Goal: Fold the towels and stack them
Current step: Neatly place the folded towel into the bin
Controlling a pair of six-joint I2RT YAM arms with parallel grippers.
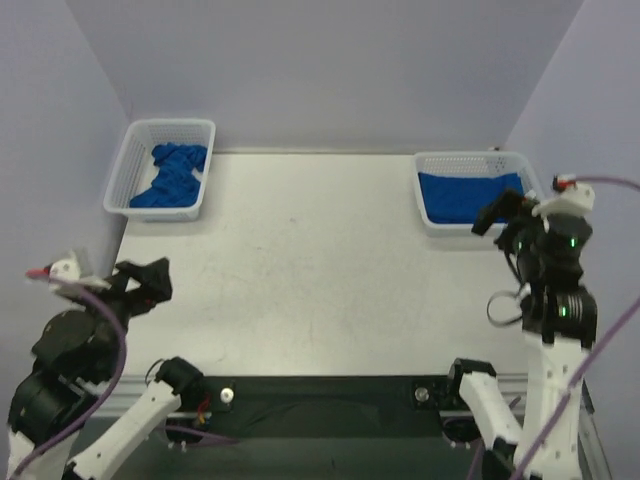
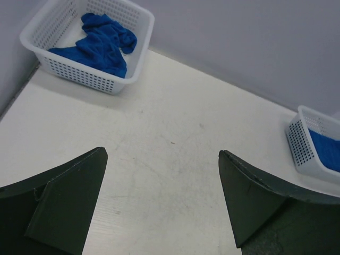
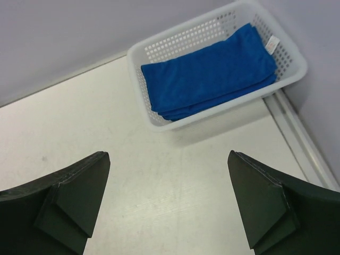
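Note:
Folded royal-blue towels lie stacked flat in the white mesh basket at the back right, a small white tag at one corner. A crumpled blue towel lies in the other white basket at the back left. My right gripper hangs open just in front of the right basket, nothing between its fingers. Over the table's near left edge my left gripper is open and empty, far from the left basket.
The white tabletop stretches between the two baskets. Pale walls close in the back and both sides. A metal rail runs along the table's right edge beside the right basket. Cables trail from the right arm.

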